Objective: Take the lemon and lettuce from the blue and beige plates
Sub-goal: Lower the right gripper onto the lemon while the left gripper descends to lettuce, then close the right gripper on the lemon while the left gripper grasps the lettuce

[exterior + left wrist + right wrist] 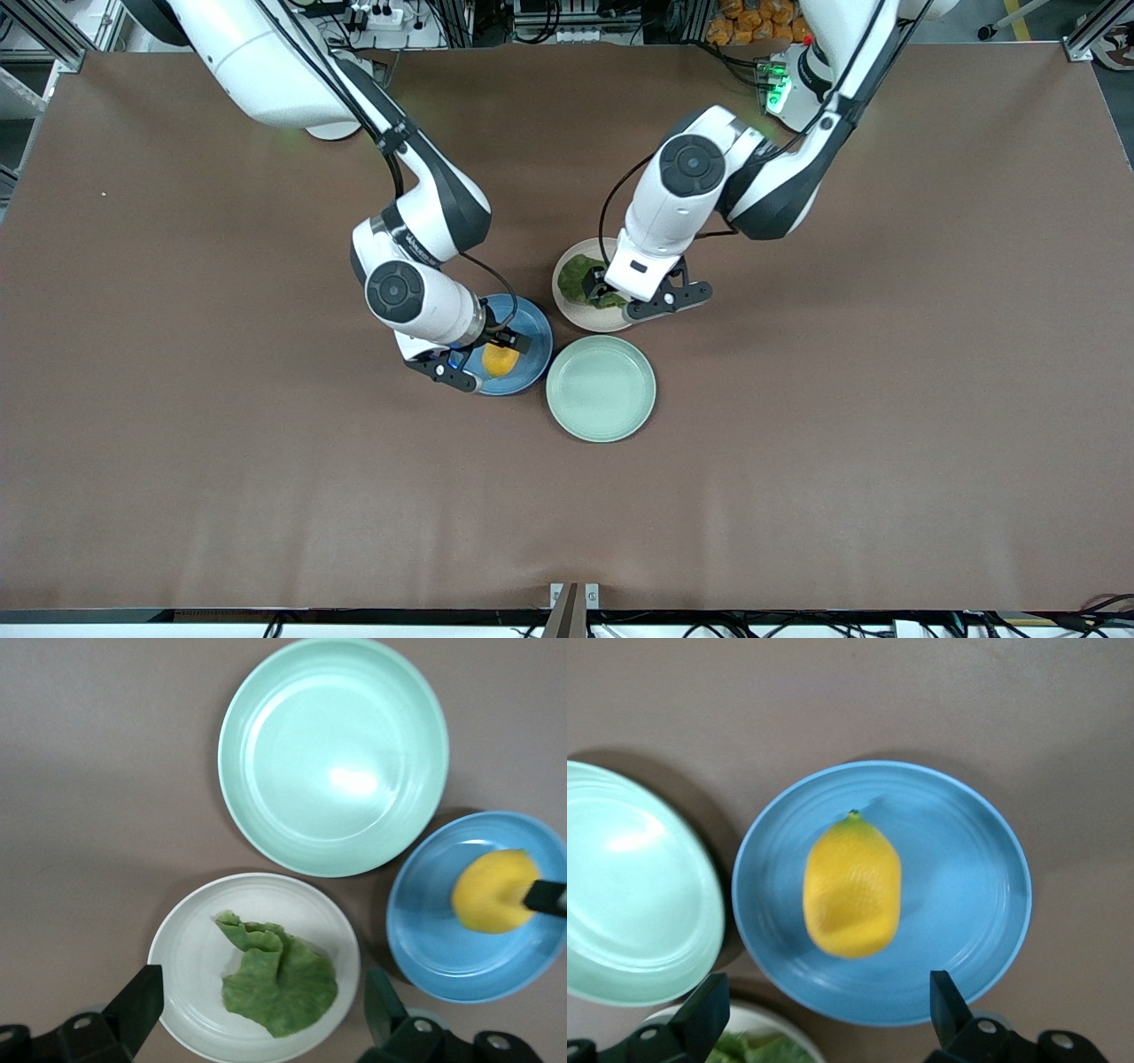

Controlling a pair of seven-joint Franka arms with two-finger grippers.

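The yellow lemon (500,361) (852,886) lies on the blue plate (530,321) (966,868). My right gripper (487,356) (828,992) hangs open just above that plate, its fingers on either side of the lemon and clear of it. The green lettuce (580,275) (279,979) lies crumpled on the beige plate (567,297) (190,948). Over it my left gripper (631,297) (261,992) is open, one finger at each side of the lettuce, touching nothing. The left wrist view also takes in the blue plate (434,930) and the lemon (492,890).
A mint-green plate (601,387) (332,753) (629,904) with nothing on it sits close to both other plates, nearer the front camera. The three plates cluster at the table's middle on a brown tabletop (842,425).
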